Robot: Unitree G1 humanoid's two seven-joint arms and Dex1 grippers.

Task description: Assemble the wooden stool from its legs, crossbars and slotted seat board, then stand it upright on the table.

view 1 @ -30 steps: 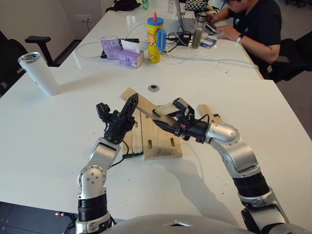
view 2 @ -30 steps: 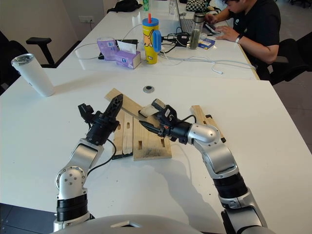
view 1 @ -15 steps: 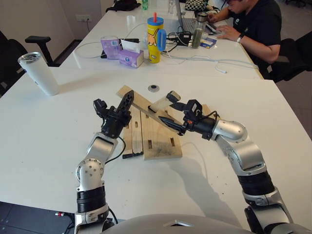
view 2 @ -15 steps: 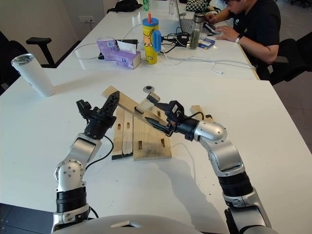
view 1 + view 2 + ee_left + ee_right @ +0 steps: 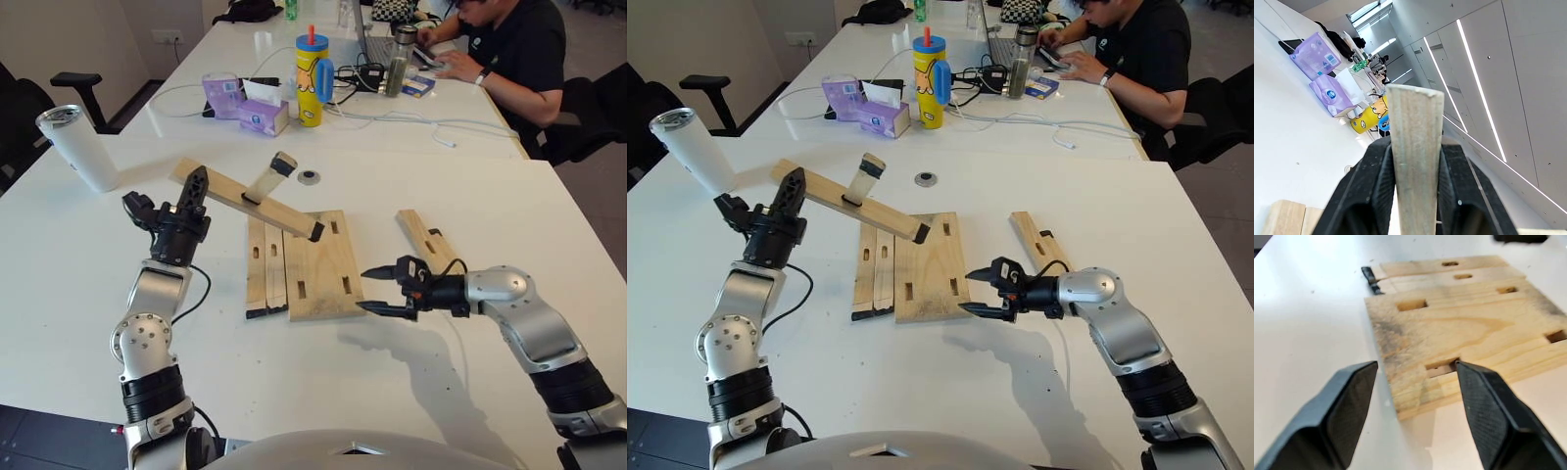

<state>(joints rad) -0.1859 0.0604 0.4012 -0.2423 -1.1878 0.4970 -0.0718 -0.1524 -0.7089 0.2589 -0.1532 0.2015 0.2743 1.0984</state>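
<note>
– Left gripper: state?
– Clenched on a leg bearing one crossbar, above the table's left half.
– Right gripper?
– Released, empty, at the flat slotted seat board's near edge; assembly seems barely begun.

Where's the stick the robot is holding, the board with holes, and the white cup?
stick [image 5: 230, 193]: left eye view, middle of its length.
board with holes [image 5: 318, 259]: left eye view, bare wood at its middle.
white cup [image 5: 80, 149]: left eye view, its side.
</note>
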